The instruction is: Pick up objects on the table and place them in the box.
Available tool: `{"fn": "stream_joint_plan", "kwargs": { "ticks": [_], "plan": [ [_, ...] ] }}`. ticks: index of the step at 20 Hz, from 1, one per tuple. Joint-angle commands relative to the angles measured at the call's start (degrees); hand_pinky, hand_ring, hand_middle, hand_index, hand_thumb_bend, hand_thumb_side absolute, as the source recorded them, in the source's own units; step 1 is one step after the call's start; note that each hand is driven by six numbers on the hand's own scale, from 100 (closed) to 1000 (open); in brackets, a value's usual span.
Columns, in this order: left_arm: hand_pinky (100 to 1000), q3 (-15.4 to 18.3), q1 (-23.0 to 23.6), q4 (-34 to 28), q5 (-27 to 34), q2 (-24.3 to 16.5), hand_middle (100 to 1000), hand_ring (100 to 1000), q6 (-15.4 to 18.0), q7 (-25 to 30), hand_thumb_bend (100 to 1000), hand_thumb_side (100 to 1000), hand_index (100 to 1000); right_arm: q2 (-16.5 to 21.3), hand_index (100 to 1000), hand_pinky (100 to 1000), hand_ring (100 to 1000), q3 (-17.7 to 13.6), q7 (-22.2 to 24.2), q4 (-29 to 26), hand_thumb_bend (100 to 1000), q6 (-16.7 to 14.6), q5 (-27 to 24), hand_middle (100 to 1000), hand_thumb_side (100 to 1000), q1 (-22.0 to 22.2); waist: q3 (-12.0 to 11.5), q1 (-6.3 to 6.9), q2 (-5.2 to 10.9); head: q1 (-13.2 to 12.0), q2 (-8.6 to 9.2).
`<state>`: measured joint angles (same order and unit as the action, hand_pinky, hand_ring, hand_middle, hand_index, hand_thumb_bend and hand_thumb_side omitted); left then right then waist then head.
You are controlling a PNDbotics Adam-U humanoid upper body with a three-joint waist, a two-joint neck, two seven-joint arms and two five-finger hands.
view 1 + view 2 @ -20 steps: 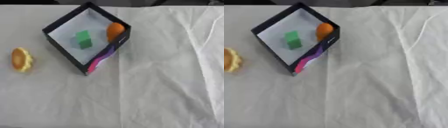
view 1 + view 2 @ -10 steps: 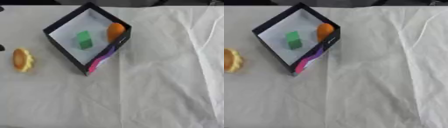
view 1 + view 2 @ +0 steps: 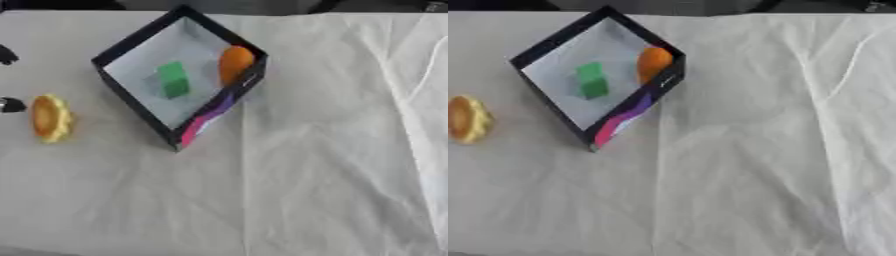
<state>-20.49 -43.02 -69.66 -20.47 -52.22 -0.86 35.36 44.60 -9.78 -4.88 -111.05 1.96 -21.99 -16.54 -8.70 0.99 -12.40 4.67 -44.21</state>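
Note:
A black-walled box point(image 3: 131, 102) with a white floor stands askew at the upper left of the table. Inside it lie a green block point(image 3: 174, 79) and an orange rounded object point(image 3: 234, 63) against the right wall. A yellow-orange round object point(image 3: 50, 118) lies on the cloth left of the box. Two black fingertips of my left hand point(image 3: 9, 105) poke in at the left edge. One is just left of the yellow object without touching it, the other higher up; they are spread apart and hold nothing. The rest of that hand is hidden. My right hand shows in neither view.
A creased white cloth point(image 3: 745, 165) covers the whole table, with folds running down the right side. The table's far edge point(image 3: 710, 10) runs along the top, dark beyond it.
My left hand's fingertips have come in from the left edge toward the yellow object; one second ago none showed. The box and its contents have not moved.

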Motion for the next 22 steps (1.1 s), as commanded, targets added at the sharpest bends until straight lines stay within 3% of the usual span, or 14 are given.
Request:
{"fn": "stream_joint_plan", "kwargs": {
  "ticks": [1,9,15,19,22],
  "plan": [
    [857,-1.22,-2.49,4.55,-1.74,1.73,754,804,-0.87,0.58,600,468,881,0.94,835,1000,716,-0.15,0.26,-0.23,100,0.29,0.18,661,547,-0.54,-0.10,0.76,2.10,-0.15,0.10],
    [846,-0.90,-6.03,16.03,-8.16,9.80,756,800,0.89,-1.17,591,471,877,0.13,828,1000,710,0.04,0.81,0.29,100,0.70,0.39,655,551,-0.51,0.18,0.55,1.86,-0.59,0.10],
    [828,-0.70,-6.56,17.63,-8.68,11.78,712,765,2.60,-2.20,509,434,825,-0.26,825,1000,709,0.01,1.11,0.65,100,1.04,0.53,654,555,-0.54,0.46,0.55,1.49,-0.93,0.10],
    [801,-1.64,-6.05,13.53,-6.58,10.37,660,725,2.25,-2.17,407,352,791,-0.16,825,1000,709,0.07,1.38,0.69,100,1.11,0.64,654,556,-0.47,0.40,0.72,1.43,-0.98,0.10],
    [783,-2.33,-5.47,9.61,-4.66,9.02,631,704,0.72,-2.39,353,177,758,-0.17,825,1000,709,0.02,1.46,0.85,100,1.21,0.75,654,557,-0.28,0.35,0.79,1.45,-1.14,0.10]
  ]
}}
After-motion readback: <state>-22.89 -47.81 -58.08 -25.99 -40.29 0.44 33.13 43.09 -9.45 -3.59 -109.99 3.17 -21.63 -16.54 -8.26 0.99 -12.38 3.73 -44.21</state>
